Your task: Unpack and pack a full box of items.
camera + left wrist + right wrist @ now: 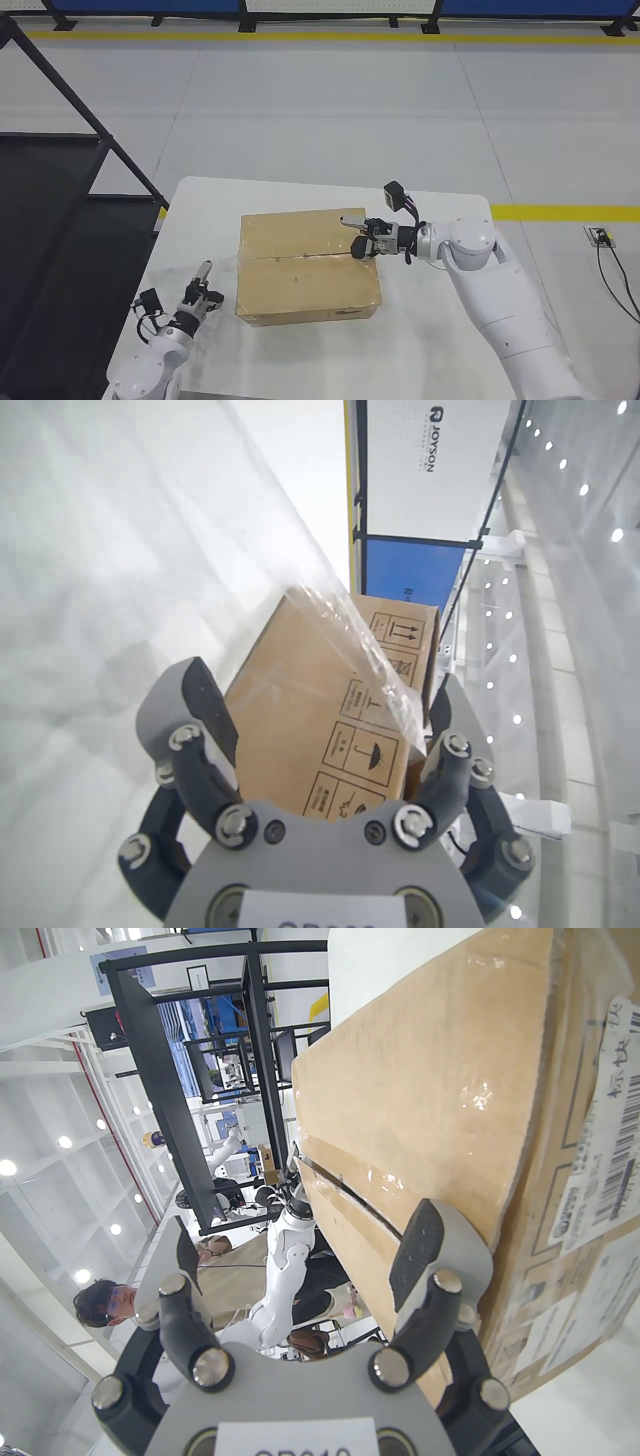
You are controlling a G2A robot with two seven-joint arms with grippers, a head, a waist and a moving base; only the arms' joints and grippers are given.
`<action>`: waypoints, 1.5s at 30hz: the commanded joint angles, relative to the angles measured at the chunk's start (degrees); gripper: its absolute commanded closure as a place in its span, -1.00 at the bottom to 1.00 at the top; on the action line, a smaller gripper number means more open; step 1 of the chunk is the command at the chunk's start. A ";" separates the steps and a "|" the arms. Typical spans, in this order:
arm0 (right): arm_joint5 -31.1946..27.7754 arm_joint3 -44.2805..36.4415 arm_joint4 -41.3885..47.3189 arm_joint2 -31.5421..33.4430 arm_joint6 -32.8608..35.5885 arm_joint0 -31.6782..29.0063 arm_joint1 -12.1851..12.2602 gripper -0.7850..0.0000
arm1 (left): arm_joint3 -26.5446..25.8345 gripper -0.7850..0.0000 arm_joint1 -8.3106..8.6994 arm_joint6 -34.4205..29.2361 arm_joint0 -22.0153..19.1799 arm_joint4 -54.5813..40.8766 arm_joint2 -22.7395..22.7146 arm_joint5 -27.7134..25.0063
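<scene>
The closed brown cardboard box (308,265) sits mid-way on the white table (430,340), its long axis running left to right, as does the taped seam (300,257) along its top. The right gripper (362,235) hangs over the seam's right end with its fingers spread wide and empty, so it is the nearer one for opening the flaps. The left gripper (201,281) lies low just left of the box, also spread but with a strip of clear tape at its fingers. Nothing blocks the seam.

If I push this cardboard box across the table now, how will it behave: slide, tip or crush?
The cardboard box is low and wide, so it should slide rather than tip. Being shut and presumably full, it may feel heavy. Glossy tape on top probably makes the lid slippery for the right gripper.
</scene>
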 commanded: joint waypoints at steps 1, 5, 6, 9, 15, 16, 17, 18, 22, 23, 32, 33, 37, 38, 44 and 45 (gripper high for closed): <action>0.00 0.00 0.00 0.00 0.00 0.00 0.00 -1.00 | 0.76 -1.00 -0.16 0.29 -0.40 -1.18 -0.15 -1.61; 0.00 0.00 0.00 0.00 0.00 0.00 0.00 -1.00 | 2.82 -1.00 -0.49 0.22 -2.54 -4.95 -0.30 -0.24; 0.00 0.00 0.00 0.00 0.00 0.00 0.00 -1.00 | 3.47 -1.00 -0.62 0.12 -3.33 -6.27 -0.13 0.49; 0.00 0.00 0.00 0.00 0.00 0.00 0.00 -1.00 | 5.96 -1.00 -1.01 1.11 -5.84 -8.08 0.79 1.90; 0.00 0.00 0.00 0.00 0.00 0.00 0.00 -1.00 | 9.74 -1.00 -1.98 4.65 -9.54 -10.84 2.55 0.13; 0.00 0.00 0.00 0.00 0.00 0.00 0.00 -1.00 | 10.10 -1.00 -2.11 5.08 -9.97 -11.77 2.47 -0.25; 0.00 0.00 0.00 0.00 0.00 0.00 0.00 -1.00 | 10.30 -1.00 -2.22 5.77 -10.34 -11.99 2.38 -0.86; 0.00 0.00 0.00 0.00 0.00 0.00 0.00 -1.00 | 10.42 -1.00 -2.32 6.29 -10.57 -12.21 2.41 -1.40; 0.00 0.00 0.00 0.00 0.00 0.00 0.00 -1.00 | 10.04 -1.00 -2.71 8.91 -10.99 -12.62 2.31 -3.39; 0.00 0.00 0.00 0.00 0.00 0.00 0.00 -1.00 | 9.51 -1.00 -2.79 9.88 -10.70 -12.28 2.21 -4.30; 0.00 0.00 0.00 0.00 0.00 0.00 0.00 -1.00 | 0.56 -1.00 -3.28 17.91 -5.75 -6.79 0.96 -10.12; 0.00 0.00 0.00 0.00 0.00 0.00 0.00 -1.00 | -0.07 -1.00 -3.33 18.43 -5.57 -6.09 0.93 -10.23; 0.00 0.00 0.00 0.00 0.00 0.00 0.00 -1.00 | -2.30 -1.00 -3.52 19.76 -5.41 -4.23 0.71 -10.42; 0.00 0.00 0.00 0.00 0.00 0.00 0.00 -1.00 | -3.11 -1.00 -3.56 20.04 -5.23 -3.31 0.70 -10.64; 0.00 0.00 0.00 0.00 0.00 0.00 0.00 -1.00 | -7.58 -1.00 -3.83 21.77 -4.28 0.35 0.62 -10.49; 0.00 0.00 0.00 0.00 0.00 0.00 0.00 -1.00 | -8.21 -1.00 -3.89 21.95 -4.17 0.87 0.71 -10.55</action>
